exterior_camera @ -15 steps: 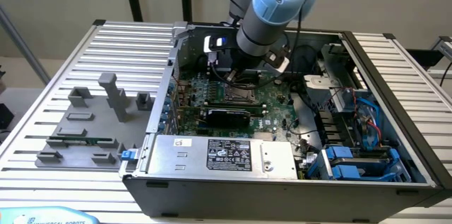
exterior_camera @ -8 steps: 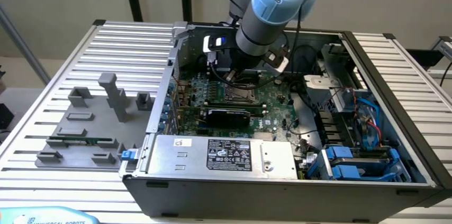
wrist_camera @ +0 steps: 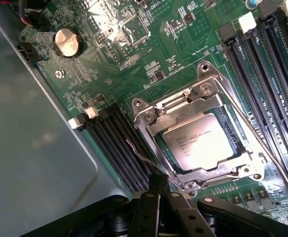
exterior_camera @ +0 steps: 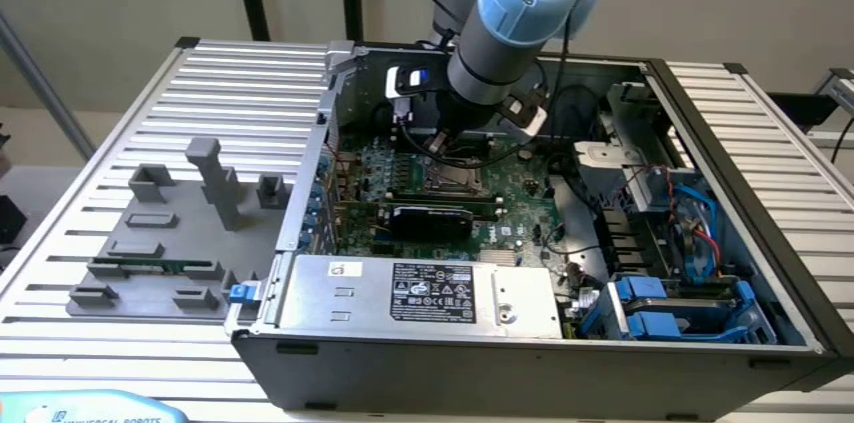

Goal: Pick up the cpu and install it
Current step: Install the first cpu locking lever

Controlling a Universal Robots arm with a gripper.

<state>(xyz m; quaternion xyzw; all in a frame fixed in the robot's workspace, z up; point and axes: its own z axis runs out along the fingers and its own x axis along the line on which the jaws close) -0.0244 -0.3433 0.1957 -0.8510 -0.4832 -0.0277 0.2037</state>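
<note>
Silver-topped, the cpu (wrist_camera: 201, 144) lies flat in the motherboard socket (wrist_camera: 198, 136), face up, square edges skewed in the wrist view, just beyond the closed, empty gripper (wrist_camera: 159, 183).

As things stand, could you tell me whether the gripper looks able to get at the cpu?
Probably yes: the gripper hangs shut just above the cpu, which lies bare in its socket frame, nothing between them.

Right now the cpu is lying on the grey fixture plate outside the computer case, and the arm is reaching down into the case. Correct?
Not quite. The cpu is sitting in the motherboard socket inside the computer case, as the wrist view shows, not on the fixture plate. The arm is indeed reaching down into the case.
</note>
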